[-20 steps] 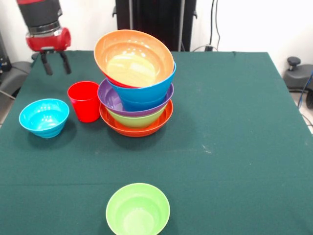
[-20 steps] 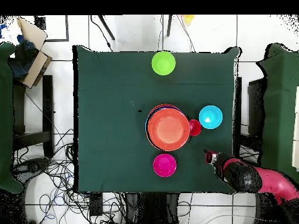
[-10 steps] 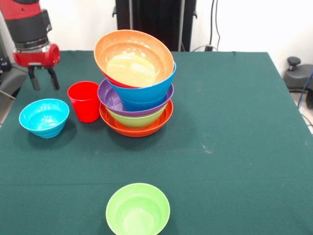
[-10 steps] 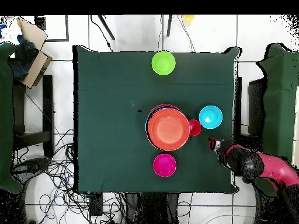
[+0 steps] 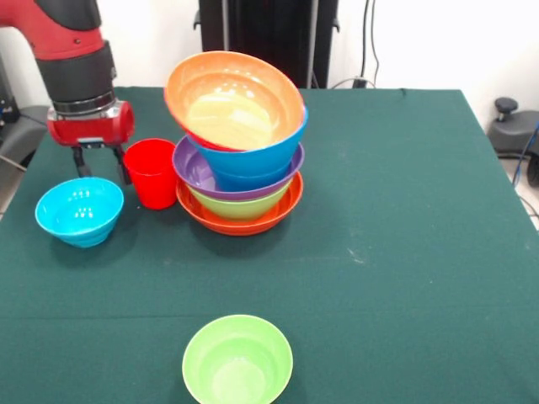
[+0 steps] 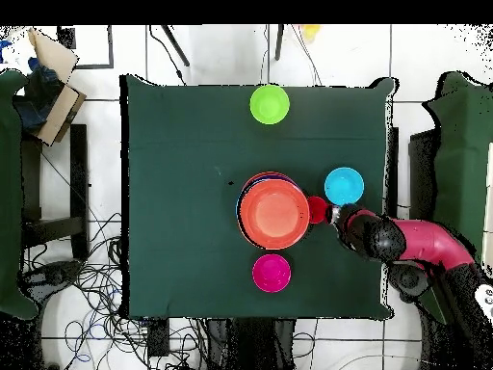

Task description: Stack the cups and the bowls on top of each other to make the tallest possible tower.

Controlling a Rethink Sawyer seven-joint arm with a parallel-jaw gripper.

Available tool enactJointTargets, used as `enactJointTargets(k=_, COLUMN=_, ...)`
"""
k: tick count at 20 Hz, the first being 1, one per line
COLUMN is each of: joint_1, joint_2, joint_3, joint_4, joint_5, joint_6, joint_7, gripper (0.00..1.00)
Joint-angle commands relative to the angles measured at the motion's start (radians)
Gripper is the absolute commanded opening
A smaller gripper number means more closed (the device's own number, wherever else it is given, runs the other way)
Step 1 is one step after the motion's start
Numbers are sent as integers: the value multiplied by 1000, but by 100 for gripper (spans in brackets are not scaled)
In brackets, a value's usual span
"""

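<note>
Nearest me in the front view sat a lone green bowl (image 5: 237,360) at the table's (image 5: 404,252) close edge, upright and well apart from everything else. Farther back, toward the left, a light blue bowl (image 5: 79,210) rested upright on the cloth. Just behind it hung the gripper (image 5: 100,162), its two dark fingers (image 5: 82,162) parted and pointing down, with nothing between them; one finger stood just beside the red cup (image 5: 152,172), though I could not tell whether it touched. The cup stood upright, just left of the tower (image 5: 238,143). That tower had a wide orange bowl (image 5: 239,217) as its base, then a green one (image 5: 236,204), a purple one (image 5: 198,172) and a dark blue one (image 5: 257,160) nested in turn. On top lay a second orange bowl (image 5: 233,100), tilted so its mouth faced me. From overhead I saw a magenta bowl (image 6: 272,273) alone on the robot's side of the tower, apart from it, and the arm (image 6: 409,241) reaching in from the table's edge toward the cup.
</note>
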Motion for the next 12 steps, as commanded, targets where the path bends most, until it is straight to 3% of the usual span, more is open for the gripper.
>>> enactJointTargets(k=1, joint_1=68, joint_2=-75, joint_3=6, joint_4=-53, joint_5=57, joint_6=118, joint_7=-102, gripper=100)
enactJointTargets(k=5, joint_1=68, joint_2=-118, joint_3=5, joint_4=-23, joint_5=93, joint_6=134, joint_7=-116, gripper=100)
enactJointTargets(k=12, joint_1=40, joint_2=-104, joint_3=10, joint_4=-14, joint_5=112, joint_6=118, joint_7=-164, gripper=100)
